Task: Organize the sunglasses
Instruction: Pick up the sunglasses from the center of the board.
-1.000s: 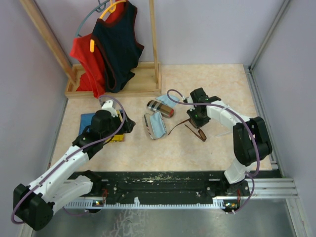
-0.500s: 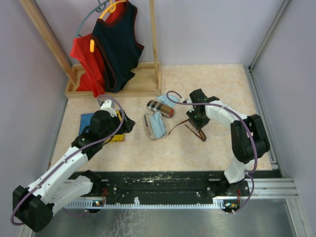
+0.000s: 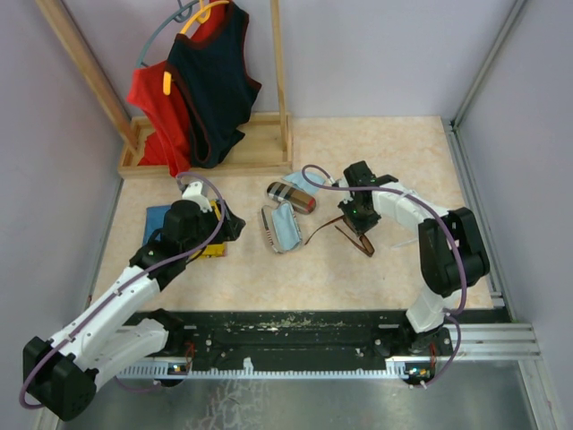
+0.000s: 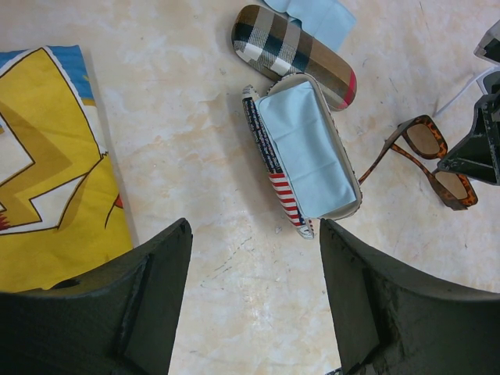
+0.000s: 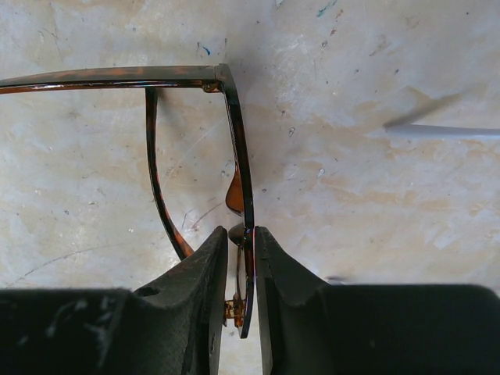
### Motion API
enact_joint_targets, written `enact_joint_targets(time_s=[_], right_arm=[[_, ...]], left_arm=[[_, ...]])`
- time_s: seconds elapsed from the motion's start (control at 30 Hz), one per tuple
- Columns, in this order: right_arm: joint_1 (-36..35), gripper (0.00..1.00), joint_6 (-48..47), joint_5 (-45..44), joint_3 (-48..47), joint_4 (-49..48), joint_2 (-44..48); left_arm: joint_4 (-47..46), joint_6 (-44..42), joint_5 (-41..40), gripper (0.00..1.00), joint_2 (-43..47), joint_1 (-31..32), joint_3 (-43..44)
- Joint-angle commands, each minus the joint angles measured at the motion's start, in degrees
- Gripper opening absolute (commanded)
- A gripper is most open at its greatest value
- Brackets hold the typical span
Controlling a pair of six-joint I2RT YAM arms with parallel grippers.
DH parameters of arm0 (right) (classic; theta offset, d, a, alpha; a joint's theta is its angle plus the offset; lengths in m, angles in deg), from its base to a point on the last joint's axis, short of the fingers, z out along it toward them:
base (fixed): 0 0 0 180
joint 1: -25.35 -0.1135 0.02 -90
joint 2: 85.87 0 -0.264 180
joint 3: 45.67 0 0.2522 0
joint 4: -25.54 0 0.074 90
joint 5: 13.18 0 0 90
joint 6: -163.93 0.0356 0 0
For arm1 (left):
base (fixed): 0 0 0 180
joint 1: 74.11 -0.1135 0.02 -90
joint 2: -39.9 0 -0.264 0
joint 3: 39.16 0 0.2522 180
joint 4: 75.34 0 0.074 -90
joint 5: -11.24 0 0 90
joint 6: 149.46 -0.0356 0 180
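While pinching brown sunglasses (image 4: 426,139) with right jaws, left jaws wide: grasp step; next likely lift, carry into open flag-print case (image 4: 283,187).

Lower half of brown sunglasses (image 5: 239,156) hidden between right fingers (image 5: 195,297); temple cut off at left edge.

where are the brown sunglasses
The brown sunglasses lie right of centre in the top view, beside the open flag-print case, pinched by the right end effector.

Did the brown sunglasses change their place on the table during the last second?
No. The brown sunglasses lie just as far right of the open flag-print case as before.
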Motion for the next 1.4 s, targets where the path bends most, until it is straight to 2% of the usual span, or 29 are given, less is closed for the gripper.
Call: enact_joint_targets(time_s=[0.0,0.23,0.57,0.8,1.03,1.37], right_arm=[[0.2,0.21,0.2,-0.2,-0.5,-0.6,-0.5],[0.3,0.2,0.4,-0.9,-0.5,-0.3,-1.3],[0.3,0.08,0.6,-0.7,-0.5,-0.4,-0.8],[0.3,0.02,1.4,-2.0,-0.7,1.8,3.9],[0.3,0.0,4.7,-9.4,-2.7,6.2,9.5],[0.4,0.0,17.8,-12.8,-2.1,1.0,14.7]], left_arm=[[-0.6,-0.3,0.3,0.72,0.1,-0.2,1.1],[-0.8,-0.2,0.5,0.72,-0.2,-0.2,1.1],[-1.0,-0.3,0.5,0.72,-0.3,-0.2,1.3],[-0.9,-0.8,0.2,0.72,-0.2,-0.2,1.9],[-0.4,-2.3,-0.1,0.73,-0.7,-0.2,5.0],[-3.0,-5.8,2.4,0.72,-2.8,-0.2,8.5]])
